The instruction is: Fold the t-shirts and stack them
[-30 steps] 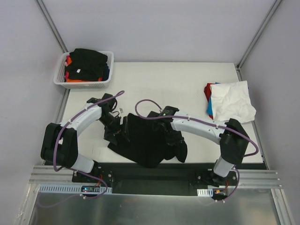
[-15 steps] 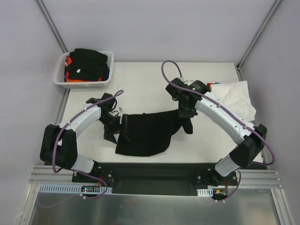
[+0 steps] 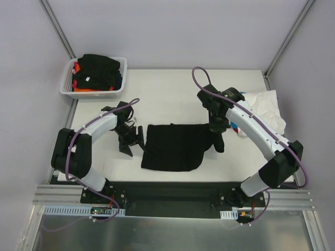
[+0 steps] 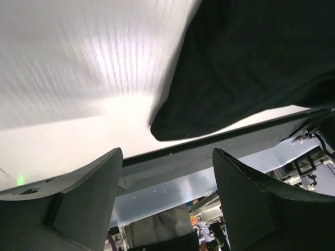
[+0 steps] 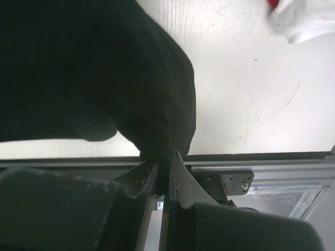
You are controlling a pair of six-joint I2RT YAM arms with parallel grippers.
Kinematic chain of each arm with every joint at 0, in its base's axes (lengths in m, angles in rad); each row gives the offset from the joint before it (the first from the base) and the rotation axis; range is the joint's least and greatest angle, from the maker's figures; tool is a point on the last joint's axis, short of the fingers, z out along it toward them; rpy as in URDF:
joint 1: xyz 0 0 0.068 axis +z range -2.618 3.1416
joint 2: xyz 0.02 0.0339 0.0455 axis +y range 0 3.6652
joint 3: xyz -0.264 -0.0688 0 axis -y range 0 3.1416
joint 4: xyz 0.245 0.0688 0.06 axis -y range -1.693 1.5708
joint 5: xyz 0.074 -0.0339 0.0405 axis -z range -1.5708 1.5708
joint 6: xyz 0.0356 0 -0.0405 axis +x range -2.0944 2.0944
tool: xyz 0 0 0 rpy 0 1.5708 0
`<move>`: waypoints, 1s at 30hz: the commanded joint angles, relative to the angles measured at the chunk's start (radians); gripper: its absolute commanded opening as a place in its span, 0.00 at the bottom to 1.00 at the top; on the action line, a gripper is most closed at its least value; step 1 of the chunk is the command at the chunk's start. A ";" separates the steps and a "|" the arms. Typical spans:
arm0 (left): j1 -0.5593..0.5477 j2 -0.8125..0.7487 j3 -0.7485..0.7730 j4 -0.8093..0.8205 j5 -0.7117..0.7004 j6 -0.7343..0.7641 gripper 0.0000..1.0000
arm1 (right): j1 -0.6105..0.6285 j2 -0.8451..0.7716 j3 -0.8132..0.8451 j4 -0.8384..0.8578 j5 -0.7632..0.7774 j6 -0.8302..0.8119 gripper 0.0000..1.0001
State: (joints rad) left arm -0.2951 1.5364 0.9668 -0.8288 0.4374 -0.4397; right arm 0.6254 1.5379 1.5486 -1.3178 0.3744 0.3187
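A large black t-shirt (image 3: 172,146) lies spread on the table's near middle. My right gripper (image 3: 218,140) is at its right edge, shut on a bunch of the black cloth (image 5: 157,120), which is pinched between the jaws of the gripper (image 5: 168,170). My left gripper (image 3: 131,140) stands open just left of the shirt, apart from it. In the left wrist view the gripper (image 4: 167,209) has nothing between its fingers, and the black shirt (image 4: 246,63) lies ahead to the right. A white t-shirt (image 3: 260,112) lies on red and blue ones at the right.
A white mesh basket (image 3: 94,95) at the back left corner holds black, orange and other shirts. The white shirt (image 5: 309,18) lies close to the right arm's elbow side. The table's front edge (image 4: 220,141) runs just beyond the black shirt.
My right gripper has swung right and back with the black cloth, drawing the shirt out flat and rightward. The shirt's left edge has slid away from my left gripper, which turned slightly.
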 commanded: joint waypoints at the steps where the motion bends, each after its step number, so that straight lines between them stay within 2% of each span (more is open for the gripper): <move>1: -0.009 0.065 0.053 0.072 0.023 -0.033 0.67 | 0.000 -0.012 0.002 -0.032 -0.086 -0.052 0.01; 8: -0.035 0.186 0.112 0.138 0.073 -0.025 0.66 | 0.000 -0.013 -0.038 0.040 -0.192 -0.079 0.01; 20: -0.091 0.292 0.162 0.175 0.083 -0.030 0.65 | -0.001 0.025 -0.016 0.048 -0.209 -0.124 0.01; 21: -0.093 0.294 0.162 0.181 0.081 -0.033 0.61 | 0.000 0.030 -0.015 0.046 -0.210 -0.127 0.01; 23: -0.098 0.300 0.158 0.186 0.083 -0.042 0.38 | 0.002 0.036 -0.010 0.046 -0.209 -0.135 0.01; 24: -0.102 0.300 0.155 0.191 0.080 -0.047 0.02 | 0.000 0.039 -0.010 0.045 -0.209 -0.138 0.01; 30: -0.113 0.272 0.135 0.195 0.077 -0.071 0.00 | -0.003 0.057 -0.004 0.048 -0.215 -0.156 0.02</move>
State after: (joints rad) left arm -0.3935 1.8370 1.1027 -0.6342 0.4980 -0.4847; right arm 0.6250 1.5856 1.5078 -1.2617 0.1707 0.1928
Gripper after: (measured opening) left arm 0.011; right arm 0.099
